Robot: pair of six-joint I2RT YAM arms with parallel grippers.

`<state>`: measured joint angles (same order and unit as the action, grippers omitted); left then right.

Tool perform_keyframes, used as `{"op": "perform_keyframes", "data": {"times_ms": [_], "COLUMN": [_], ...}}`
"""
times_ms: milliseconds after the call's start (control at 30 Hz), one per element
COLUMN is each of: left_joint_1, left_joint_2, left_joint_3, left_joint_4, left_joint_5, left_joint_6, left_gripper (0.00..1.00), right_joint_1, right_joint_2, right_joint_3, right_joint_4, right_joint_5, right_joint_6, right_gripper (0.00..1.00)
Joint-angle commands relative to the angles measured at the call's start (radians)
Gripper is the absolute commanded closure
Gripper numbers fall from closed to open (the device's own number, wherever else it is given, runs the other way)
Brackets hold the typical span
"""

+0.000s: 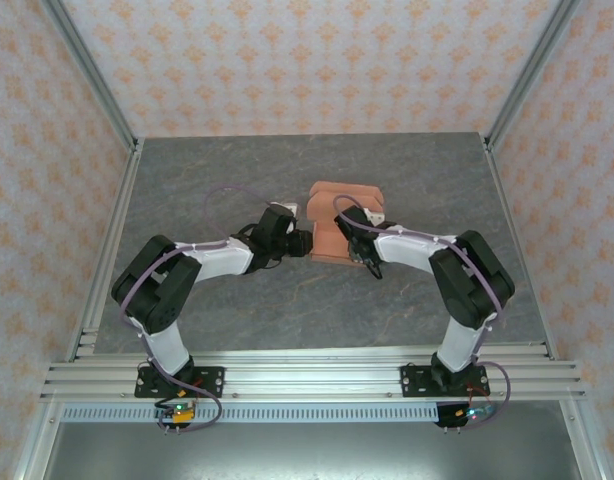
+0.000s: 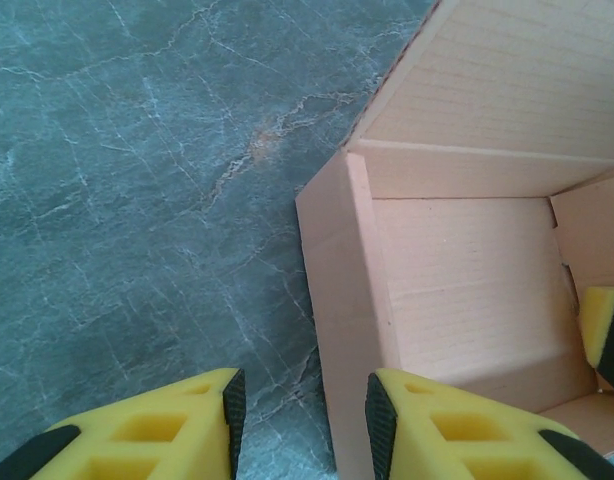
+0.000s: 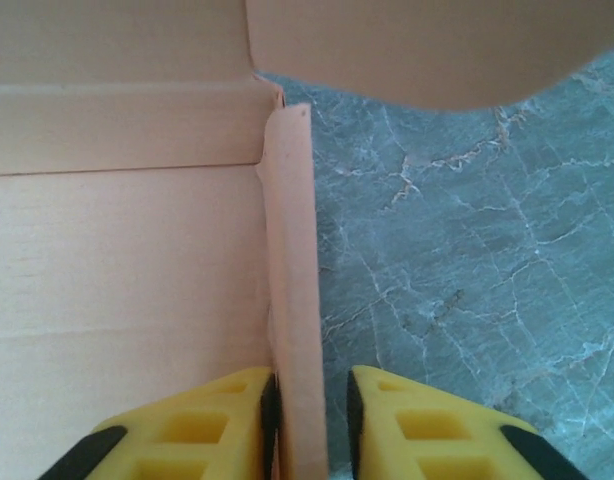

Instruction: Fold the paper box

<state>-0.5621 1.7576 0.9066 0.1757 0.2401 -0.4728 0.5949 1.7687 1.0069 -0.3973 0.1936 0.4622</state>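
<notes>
Left hand [image 2: 302, 400] sits apart astride 1 paper box [image 2: 467, 270] wall, right hand [image 3: 312, 395] almost pinches the opposite: close squarely, evenly.

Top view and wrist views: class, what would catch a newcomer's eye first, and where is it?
A half-folded orange card box sits in the middle of the grey table. The left fingers straddle one of its side walls, and the right fingers straddle the opposite one.

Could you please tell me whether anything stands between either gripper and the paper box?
Nothing visible does: the left gripper and the right gripper each straddle a raised side wall of the paper box.
</notes>
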Motion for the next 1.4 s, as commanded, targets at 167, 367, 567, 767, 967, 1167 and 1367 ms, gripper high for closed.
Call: {"op": "perform_keyframes", "data": {"times_ms": [167, 367, 567, 767, 967, 1167, 1367], "left_joint_1": [0.004, 0.014, 0.030, 0.031, 0.031, 0.031, 0.031], "left_joint_2": [-0.113, -0.298, -0.337, -0.293, -0.142, -0.062, -0.014], "left_joint_3": [-0.065, -0.119, -0.050, 0.005, 0.145, 0.246, 0.276], "left_joint_4": [0.056, 0.007, -0.060, -0.072, -0.129, -0.170, -0.163], "left_joint_5": [-0.028, -0.178, -0.163, -0.063, 0.072, 0.047, 0.046], "left_joint_6": [-0.006, -0.006, 0.029, 0.082, 0.200, 0.271, 0.263], "left_gripper": [0.57, 0.51, 0.47, 0.40, 0.39, 0.39, 0.52], "right_joint_1": [0.004, 0.003, -0.034, -0.242, -0.412, -0.419, -0.419], "right_joint_2": [0.020, -0.168, -0.436, -0.572, -0.457, -0.311, -0.224], "right_joint_3": [-0.047, -0.108, -0.205, -0.243, -0.161, -0.069, -0.004], "right_joint_4": [0.061, 0.181, 0.242, 0.255, 0.226, 0.225, 0.233], "right_joint_5": [0.091, -0.012, -0.089, -0.403, -0.769, -0.773, -0.773], "right_joint_6": [-0.054, -0.105, -0.114, -0.119, -0.253, -0.372, -0.389], "right_gripper": [0.77, 0.57, 0.47, 0.36, 0.35, 0.41, 0.48]}}
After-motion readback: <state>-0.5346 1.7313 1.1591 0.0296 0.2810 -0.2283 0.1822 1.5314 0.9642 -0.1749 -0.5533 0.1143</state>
